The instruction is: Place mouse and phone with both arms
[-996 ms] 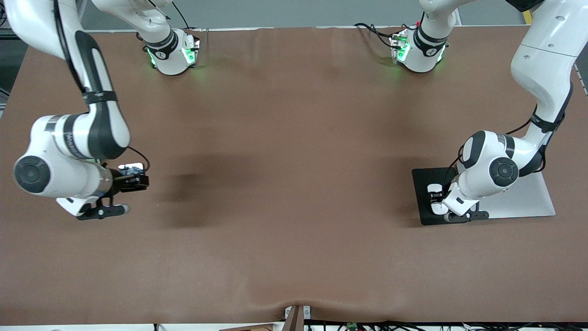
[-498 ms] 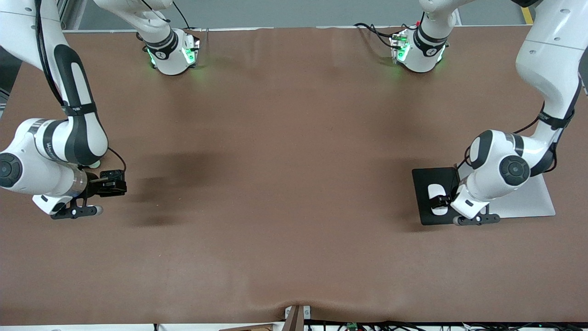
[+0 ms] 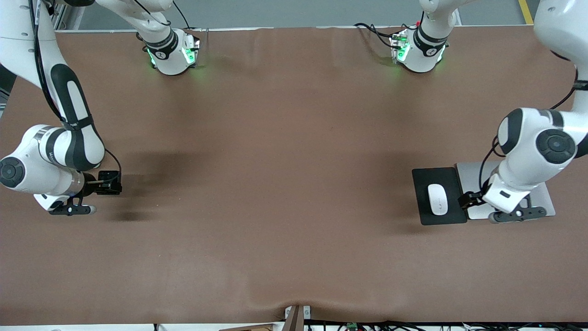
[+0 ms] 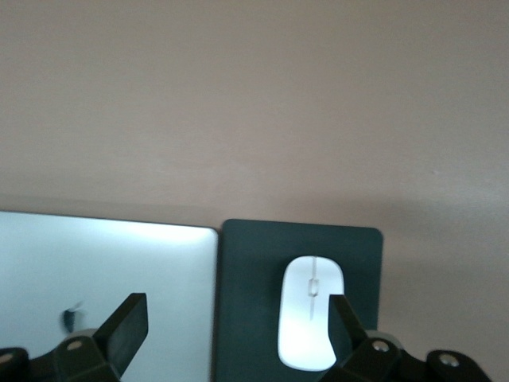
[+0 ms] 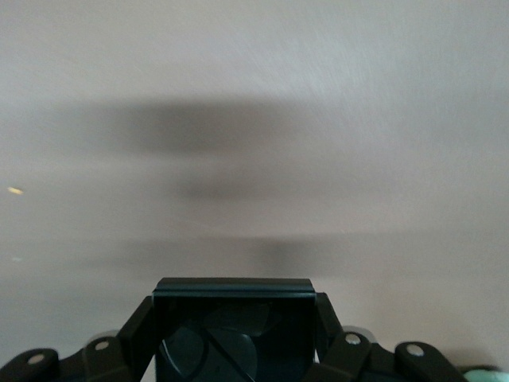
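On the black pad (image 3: 438, 195) at the left arm's end I see the mouse (image 3: 438, 199), long axis running toward the front camera. My left gripper (image 3: 469, 200) hangs beside it over the laptop (image 3: 542, 202), fingers apart. My right gripper (image 3: 109, 183) stays clamped on the phone (image 5: 233, 330), held level.

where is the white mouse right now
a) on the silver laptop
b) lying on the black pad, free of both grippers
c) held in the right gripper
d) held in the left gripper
b: the mouse lies on the black pad beside the laptop, and the open left gripper is off it.
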Action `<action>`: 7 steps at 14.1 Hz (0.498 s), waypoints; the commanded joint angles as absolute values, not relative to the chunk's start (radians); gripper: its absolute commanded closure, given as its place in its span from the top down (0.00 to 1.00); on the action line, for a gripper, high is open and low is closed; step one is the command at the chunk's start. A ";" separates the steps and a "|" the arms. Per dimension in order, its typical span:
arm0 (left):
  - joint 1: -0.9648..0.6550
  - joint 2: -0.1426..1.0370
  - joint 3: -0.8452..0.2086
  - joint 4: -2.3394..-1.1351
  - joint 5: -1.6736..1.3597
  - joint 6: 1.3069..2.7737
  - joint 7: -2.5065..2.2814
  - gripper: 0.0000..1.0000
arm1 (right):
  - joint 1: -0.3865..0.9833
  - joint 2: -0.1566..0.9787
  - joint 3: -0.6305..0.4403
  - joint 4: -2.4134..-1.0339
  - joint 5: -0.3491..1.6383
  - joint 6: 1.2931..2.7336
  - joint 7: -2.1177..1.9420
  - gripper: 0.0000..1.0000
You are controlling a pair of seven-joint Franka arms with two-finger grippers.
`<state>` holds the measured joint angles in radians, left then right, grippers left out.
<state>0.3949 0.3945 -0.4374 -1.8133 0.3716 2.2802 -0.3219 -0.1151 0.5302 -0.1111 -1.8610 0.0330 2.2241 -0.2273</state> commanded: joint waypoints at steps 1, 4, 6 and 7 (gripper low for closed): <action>0.402 0.373 -0.445 -1.723 0.387 2.133 -0.293 1.00 | -0.153 0.520 -0.094 -1.910 0.014 2.253 -0.230 0.00; 0.411 0.336 -0.439 -1.689 0.380 2.053 -0.262 1.00 | -0.187 0.552 -0.092 -1.910 0.014 2.272 -0.232 0.00; 0.428 0.302 -0.442 -1.675 0.377 2.024 -0.245 1.00 | -0.189 0.557 -0.094 -1.919 0.012 2.272 -0.232 0.00; 0.428 0.299 -0.442 -1.660 0.377 1.998 -0.245 1.00 | -0.196 0.564 -0.094 -1.930 0.014 2.273 -0.232 0.00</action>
<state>0.4157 0.3310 -0.4353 -1.6730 0.3716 2.0487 -0.2664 -0.1714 0.5671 -0.1112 -1.9087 0.0329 2.2661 -0.2279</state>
